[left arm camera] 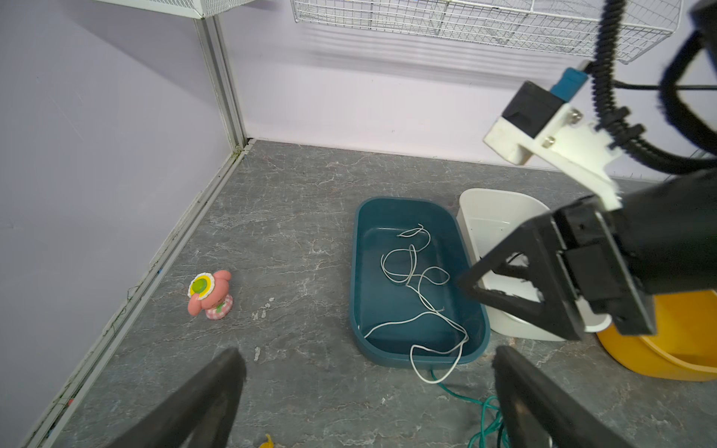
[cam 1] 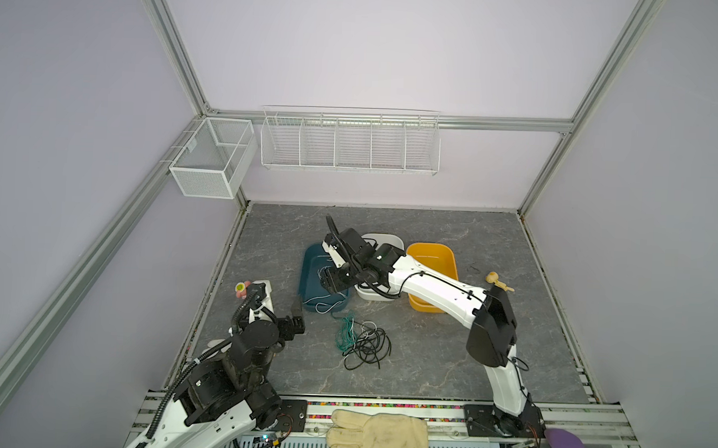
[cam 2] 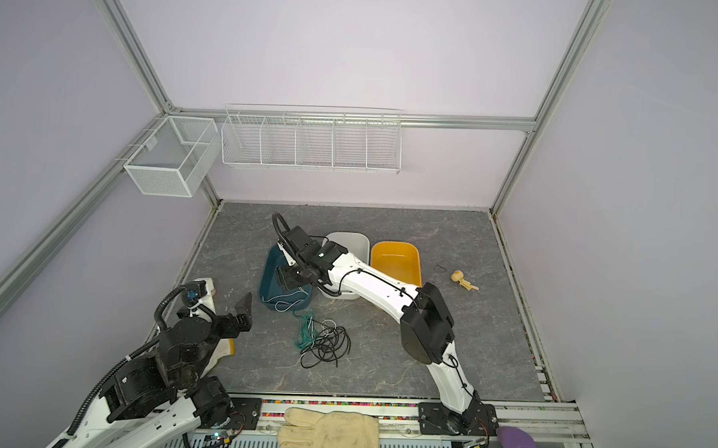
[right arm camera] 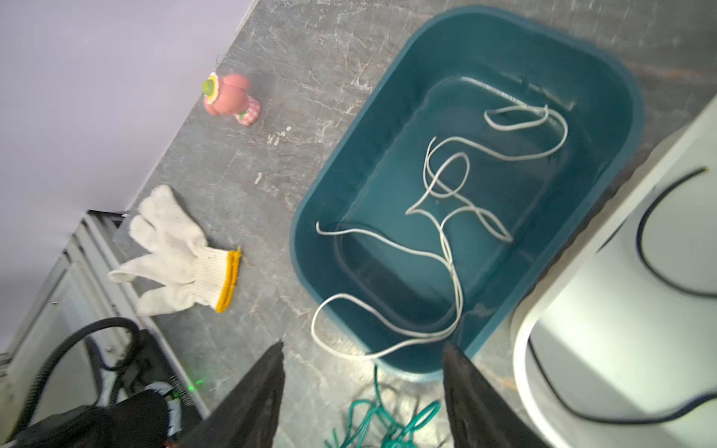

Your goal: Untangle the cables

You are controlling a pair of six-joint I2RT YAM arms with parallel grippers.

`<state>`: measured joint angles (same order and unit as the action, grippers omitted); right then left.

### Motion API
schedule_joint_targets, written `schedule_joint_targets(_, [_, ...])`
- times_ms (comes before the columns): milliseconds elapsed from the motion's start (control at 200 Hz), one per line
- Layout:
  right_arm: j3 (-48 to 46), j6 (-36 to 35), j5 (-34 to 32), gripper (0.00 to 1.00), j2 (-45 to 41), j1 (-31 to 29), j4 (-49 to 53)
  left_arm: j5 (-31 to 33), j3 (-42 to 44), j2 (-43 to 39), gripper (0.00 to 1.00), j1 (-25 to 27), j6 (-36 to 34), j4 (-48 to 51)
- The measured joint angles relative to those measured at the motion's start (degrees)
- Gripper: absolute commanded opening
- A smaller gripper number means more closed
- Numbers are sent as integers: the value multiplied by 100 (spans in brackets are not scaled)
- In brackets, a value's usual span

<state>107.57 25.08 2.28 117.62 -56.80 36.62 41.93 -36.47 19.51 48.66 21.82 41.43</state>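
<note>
Because the white cable apparently lay sorted in the teal tub, the right gripper above it and the left gripper gaped empty, the green-black tangle waiting toward the front edge of the counter.

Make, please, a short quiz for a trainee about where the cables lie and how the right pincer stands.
1. True or false: the white cable lies wholly inside the teal tub.
2. Which tub holds a black cable? A the yellow tub, B the white tub, C the teal tub.
3. Fill in: the right pincer stands ____ (open or shut).
Key: 1 false, one loop hangs over the rim; 2 B; 3 open, holding nothing.
</note>
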Motion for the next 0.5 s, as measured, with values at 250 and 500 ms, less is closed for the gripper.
schedule_joint_targets(250, [-1475,1043,457,64,-507,-227,-802,-2,0,0,99,0,0,0])
schedule_joint_targets(500, [-1871,1843,651,65,-487,-435,-1412,-2,0,0,99,0,0,0])
